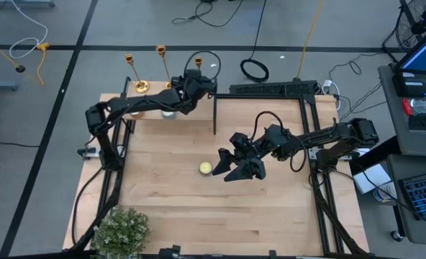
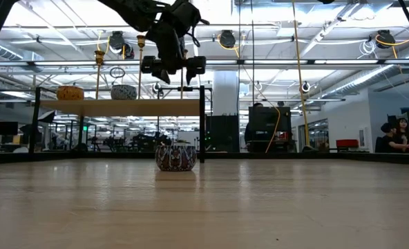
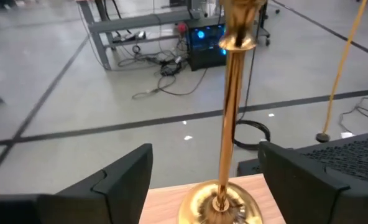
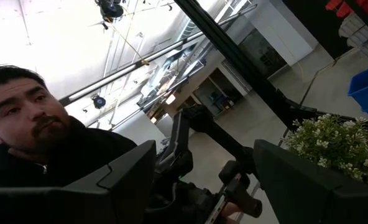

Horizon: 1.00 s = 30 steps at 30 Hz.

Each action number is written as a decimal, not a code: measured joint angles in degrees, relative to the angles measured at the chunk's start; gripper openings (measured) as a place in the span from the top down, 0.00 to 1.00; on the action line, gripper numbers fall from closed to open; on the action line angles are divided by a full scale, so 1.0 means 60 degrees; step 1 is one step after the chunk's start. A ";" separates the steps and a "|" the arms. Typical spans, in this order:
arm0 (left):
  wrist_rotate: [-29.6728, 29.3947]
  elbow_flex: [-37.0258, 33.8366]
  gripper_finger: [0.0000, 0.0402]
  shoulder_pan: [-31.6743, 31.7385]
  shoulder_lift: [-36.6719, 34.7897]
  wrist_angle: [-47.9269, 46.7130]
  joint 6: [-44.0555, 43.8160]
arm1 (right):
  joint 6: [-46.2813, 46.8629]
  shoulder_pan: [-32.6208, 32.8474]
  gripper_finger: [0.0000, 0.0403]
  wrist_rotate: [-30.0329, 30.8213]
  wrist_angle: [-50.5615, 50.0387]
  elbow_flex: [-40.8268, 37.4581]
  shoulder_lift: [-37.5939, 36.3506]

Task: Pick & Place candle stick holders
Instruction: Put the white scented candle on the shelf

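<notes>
Three gold candle stick holders stand on their round bases on a raised wooden shelf (image 2: 121, 107) at the table's far left: one (image 1: 135, 73), a second (image 1: 163, 66) and a third (image 3: 229, 118). My left gripper (image 3: 204, 152) is open at the third. Its fingers stand on either side of the thin stem, clear of it, and the base (image 3: 220, 205) sits on the shelf's wood. My right gripper (image 1: 234, 171) hangs open over the middle of the table with nothing between its fingers (image 4: 202, 155).
A small yellow tealight (image 1: 206, 167) lies on the table just left of my right gripper. Its patterned bowl (image 2: 175, 157) sits in front of the shelf. A black frame post (image 1: 214, 115) stands beside the shelf. A potted plant (image 1: 121, 230) occupies the near left corner. A person (image 4: 41, 130) shows in the right wrist view.
</notes>
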 joint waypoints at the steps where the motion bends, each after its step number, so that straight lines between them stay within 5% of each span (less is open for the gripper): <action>1: -0.0124 0.0000 0.25 -0.0053 -0.0001 0.0005 0.0073 | 0.0000 0.0000 0.34 0.0000 0.0000 0.0000 0.0001; 12: -0.1524 0.0000 0.32 -0.0696 -0.0987 -0.1316 -0.0215 | 0.0025 0.0022 0.34 0.0208 0.0004 0.0000 -0.0002; 17: -0.1398 0.0000 0.30 -0.0823 -0.1654 -0.2627 -0.1075 | 0.0025 0.0091 0.34 0.0211 0.0008 0.0000 -0.0002; 26: 0.0940 -0.0004 0.29 -0.2277 -0.2739 -0.6130 -0.3266 | 0.0000 0.0124 0.34 0.0183 0.0011 0.0000 -0.0002; 30: 0.3527 0.0000 0.29 -0.3188 -0.3329 -0.7577 -0.3576 | 0.0344 0.0124 0.34 -0.0288 0.0007 0.0000 -0.0002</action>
